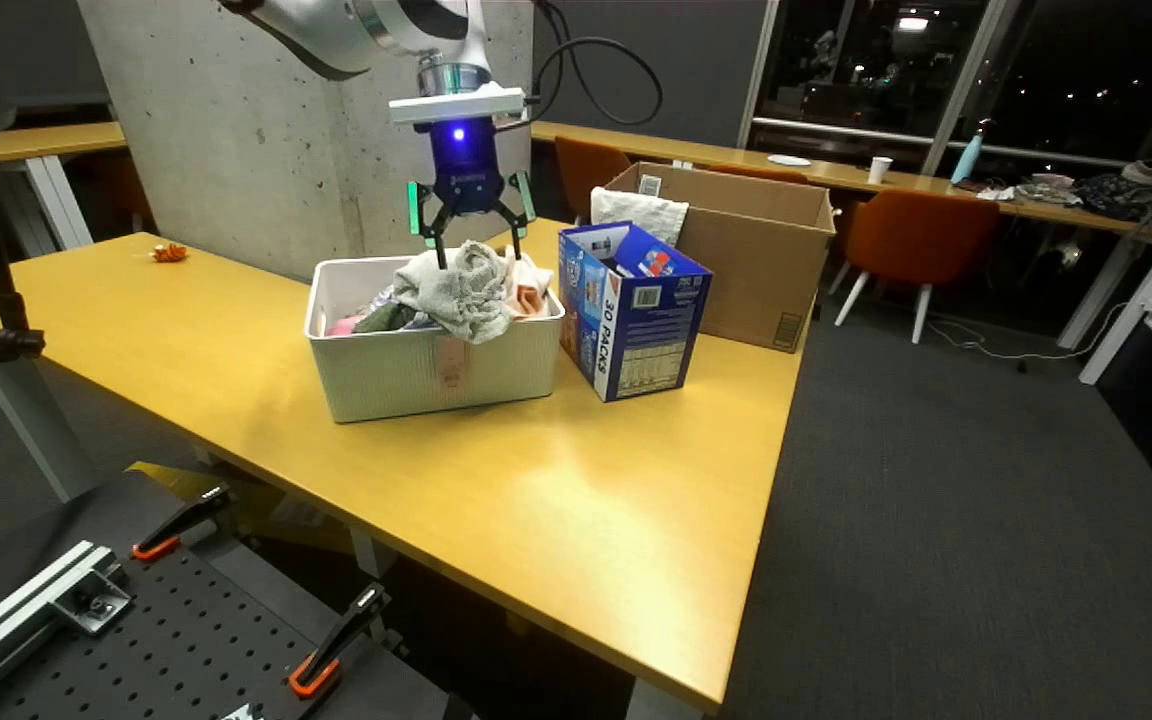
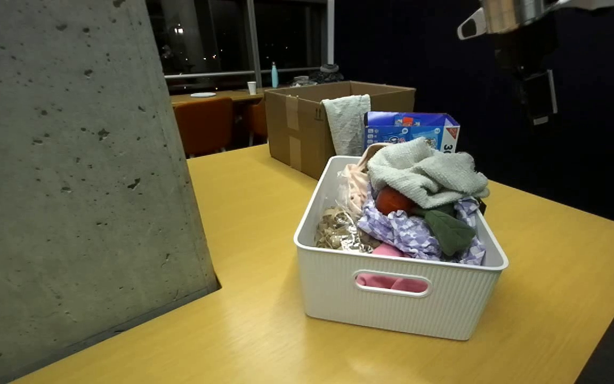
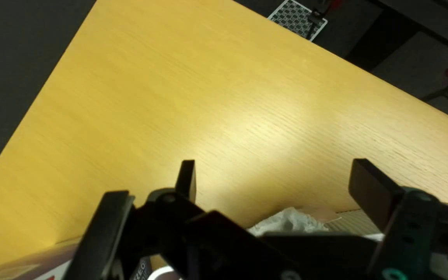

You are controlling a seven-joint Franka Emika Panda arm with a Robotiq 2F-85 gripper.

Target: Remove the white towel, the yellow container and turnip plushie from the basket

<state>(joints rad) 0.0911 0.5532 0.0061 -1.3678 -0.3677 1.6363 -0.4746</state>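
White towel (image 2: 427,173): bunched on top of the load in the basket (image 2: 333,288), at the end nearer the blue snack box (image 1: 651,330), partly draped over a long rim.
Towel handling: we judge it light, limp and not slippery, with nothing to break; once lifted it should sag and trail, and may drag the peach cloth (image 2: 356,185) beside it.
Towel hold: we would pinch a raised fold near its top, clear of the rim and of the things beneath.
Towel axis: crumpled, so no true long axis; its wider spread runs across the basket, one end over the long side where the hand (image 1: 479,260) hangs.
Hand: fingers well apart, nothing between them; it is above the table (image 1: 576,480), off to the side of the basket, apart from the towel.
Turnip plushie: we cannot single it out; a green leaf-shaped piece (image 2: 448,232) may be its top, slanting away from the blue snack box. If so, probably soft and light, best held at the leaf's base.
Yellow container: out of our sight, perhaps buried.
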